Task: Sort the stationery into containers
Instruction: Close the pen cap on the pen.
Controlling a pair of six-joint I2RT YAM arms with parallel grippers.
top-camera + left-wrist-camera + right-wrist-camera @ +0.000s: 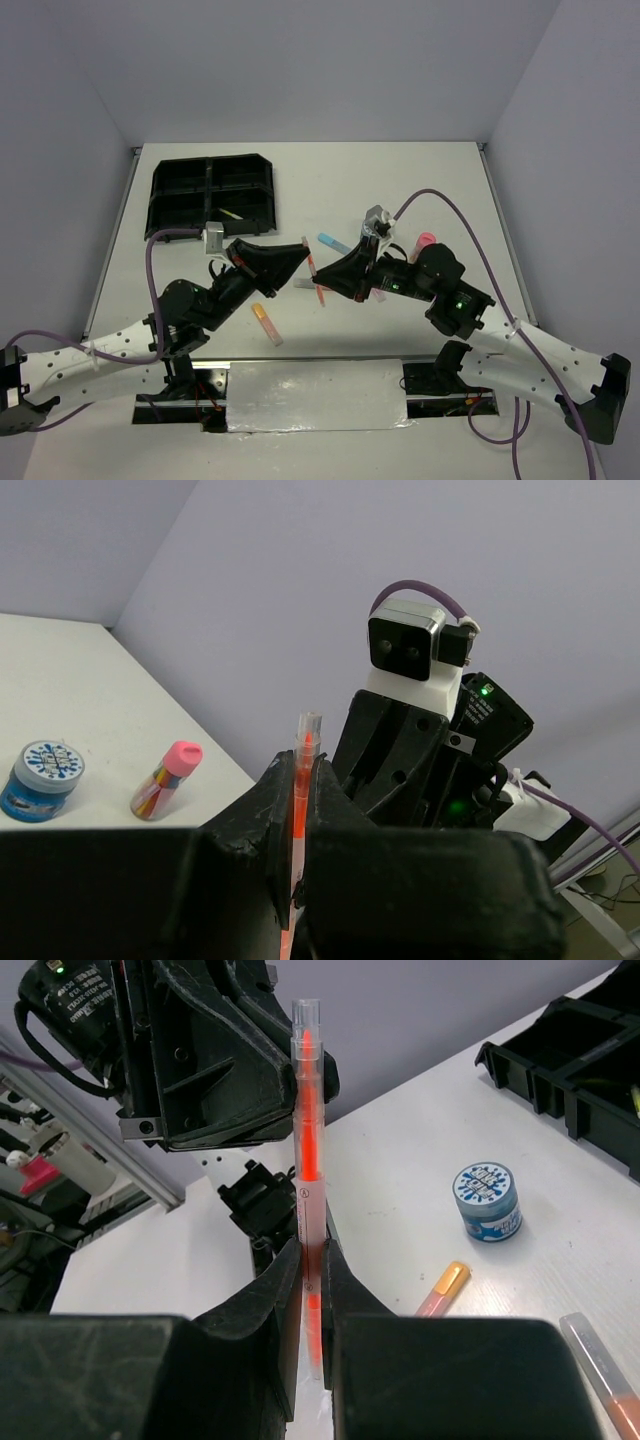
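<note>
An orange pen (315,275) hangs above the table's middle, pinched from both ends. My left gripper (303,262) is shut on the pen (301,780), whose clear tip pokes past the gripper (298,765). My right gripper (325,283) is shut on the same pen (308,1150), which stands up from that gripper (310,1250). The black divided tray (210,160) sits at the far left and holds a pale pen (232,215). On the table stand a blue tub (487,1203), another blue tub (40,780) and a pink-capped bottle (424,243).
A blue marker (333,243) lies just beyond the grippers. A yellow-orange marker (266,323) lies near the front, left of centre. Another marker (600,1370) lies close to the right gripper. The tray (590,1070) shows at the right wrist view's upper right.
</note>
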